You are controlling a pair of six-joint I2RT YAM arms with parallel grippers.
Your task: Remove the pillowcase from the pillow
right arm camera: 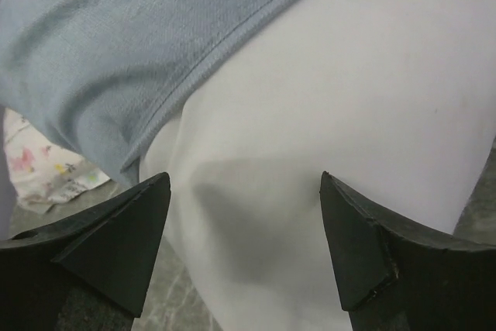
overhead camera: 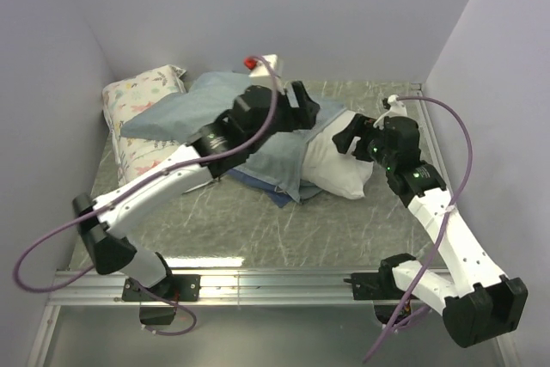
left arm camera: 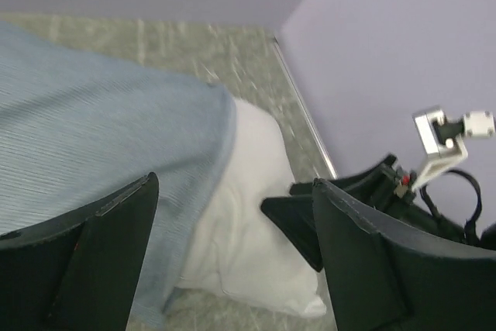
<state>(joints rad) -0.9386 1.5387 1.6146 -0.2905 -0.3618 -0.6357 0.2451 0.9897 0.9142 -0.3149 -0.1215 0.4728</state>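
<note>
- Hands: left hand (left arm camera: 232,191) spread wide, gripping nothing, poised over the pillowcase (left arm camera: 93,137) near its hem; right hand (right arm camera: 244,184) likewise spread, over the pillow (right arm camera: 333,106).
- Pillowcase: limp, light cloth, pale inner side outward, covering all but one end of the pillow; likely best pinched at the hem.
- Pillow: plump, yielding, probably prone to drag along; hold the bare white end.
- Location: both mid-counter (overhead camera: 258,221).

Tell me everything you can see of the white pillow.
The pillow is plain white, plump, of smooth soft cloth. Only its right end shows; the rest is covered by the blue-grey pillowcase, whose hemmed edge crosses it. It lies flat on the table, right of centre. The open right gripper straddles its bare end; whether it touches is unclear.
</note>
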